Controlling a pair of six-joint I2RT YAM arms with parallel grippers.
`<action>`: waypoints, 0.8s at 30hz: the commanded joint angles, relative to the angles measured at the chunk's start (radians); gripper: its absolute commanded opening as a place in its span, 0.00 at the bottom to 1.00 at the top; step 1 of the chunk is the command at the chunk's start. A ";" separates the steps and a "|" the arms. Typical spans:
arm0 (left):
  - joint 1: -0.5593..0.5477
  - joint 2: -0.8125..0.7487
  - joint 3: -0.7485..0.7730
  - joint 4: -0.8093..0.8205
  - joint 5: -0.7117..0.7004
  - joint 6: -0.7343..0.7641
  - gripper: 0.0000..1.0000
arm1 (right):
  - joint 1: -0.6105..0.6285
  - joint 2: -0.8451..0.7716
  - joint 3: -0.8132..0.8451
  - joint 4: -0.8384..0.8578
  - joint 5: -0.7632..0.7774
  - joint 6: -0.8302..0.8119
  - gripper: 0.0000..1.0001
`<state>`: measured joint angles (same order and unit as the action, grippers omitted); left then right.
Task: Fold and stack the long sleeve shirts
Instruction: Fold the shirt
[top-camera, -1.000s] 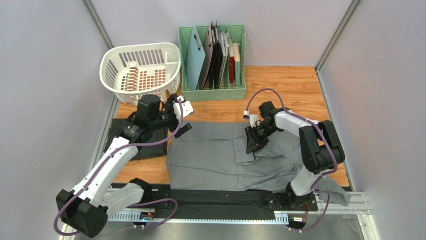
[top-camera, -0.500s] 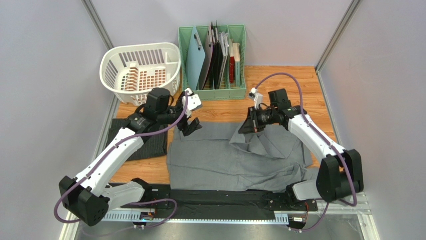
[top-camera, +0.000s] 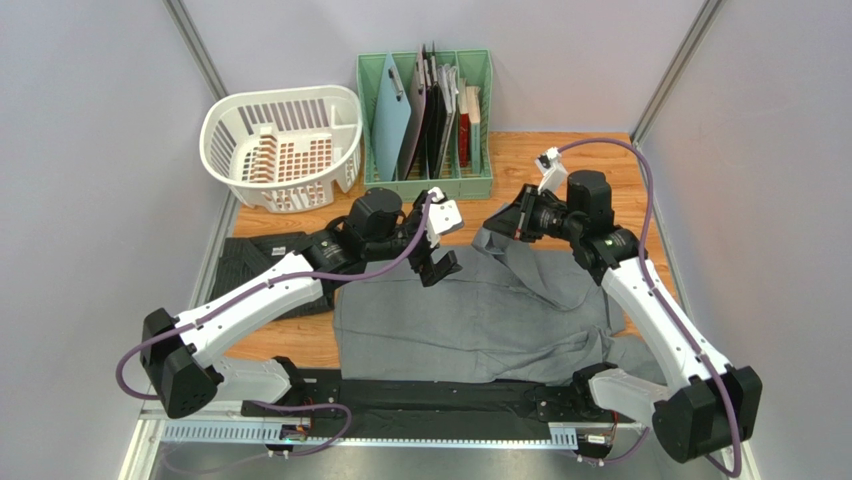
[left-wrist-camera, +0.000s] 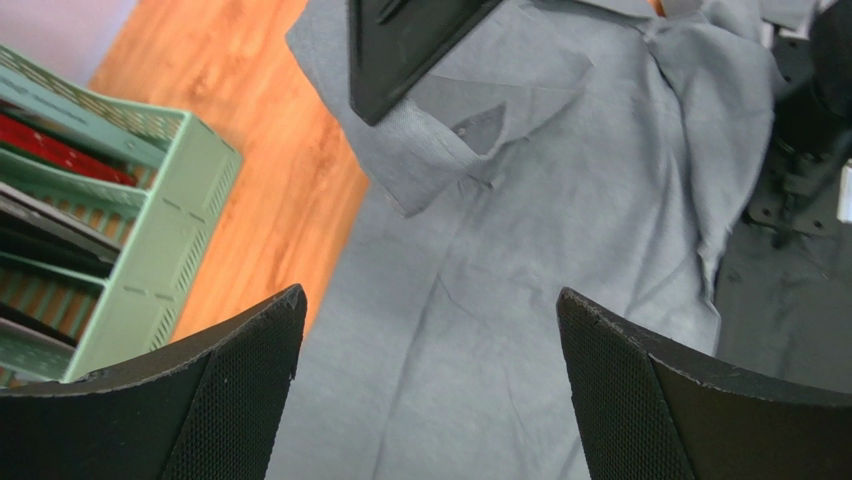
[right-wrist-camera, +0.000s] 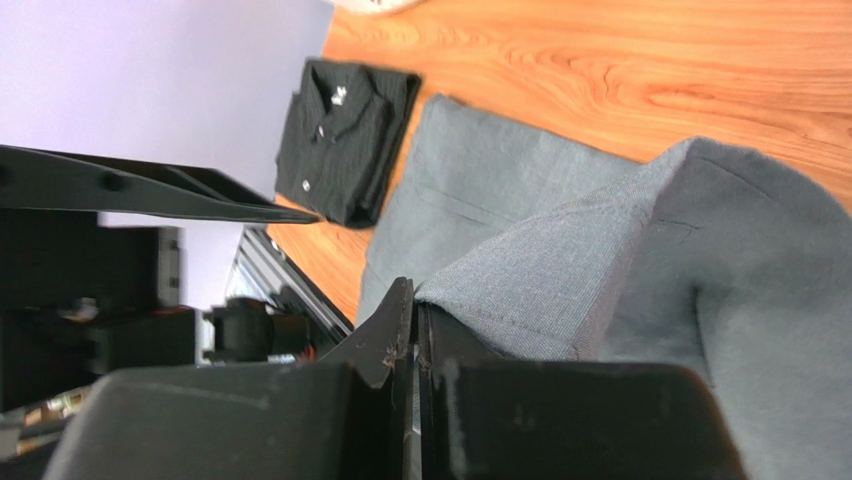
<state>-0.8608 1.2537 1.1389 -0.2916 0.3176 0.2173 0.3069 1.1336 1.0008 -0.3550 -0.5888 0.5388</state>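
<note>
The plain grey shirt (top-camera: 470, 315) lies spread on the wooden table, with its right part pulled up in folds. My right gripper (top-camera: 498, 222) is shut on a hemmed edge of the grey shirt (right-wrist-camera: 560, 290) and holds it raised above the table near the far side; the jaws (right-wrist-camera: 415, 325) are pressed together. My left gripper (top-camera: 441, 267) is open and empty, hovering over the grey shirt's upper middle (left-wrist-camera: 520, 260); its own point in the left wrist view (left-wrist-camera: 430, 400) lies over bare cloth. The dark pinstriped shirt (top-camera: 243, 262) lies folded at the left and also shows in the right wrist view (right-wrist-camera: 340, 140).
A white laundry basket (top-camera: 283, 145) and a green file rack (top-camera: 428, 110) with folders stand at the back; the rack also shows in the left wrist view (left-wrist-camera: 150, 260). A black rail (top-camera: 430, 395) runs along the near edge. Grey walls close in both sides.
My right gripper has lifted the grey cloth and carried it toward the far side. My left arm has swung right, from beside the dark shirt to over the grey shirt.
</note>
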 joint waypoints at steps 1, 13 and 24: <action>-0.059 0.050 -0.021 0.241 -0.057 0.036 0.99 | 0.014 -0.096 -0.008 0.025 0.121 0.131 0.00; -0.142 0.231 0.033 0.480 -0.304 0.085 0.97 | 0.015 -0.193 -0.037 -0.021 0.147 0.156 0.00; -0.118 0.288 0.142 0.268 -0.190 -0.022 0.01 | 0.026 -0.317 -0.045 -0.139 0.092 -0.015 0.04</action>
<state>-0.9974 1.5524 1.2251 0.0628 0.0658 0.2321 0.3233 0.8833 0.9451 -0.4305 -0.4622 0.6273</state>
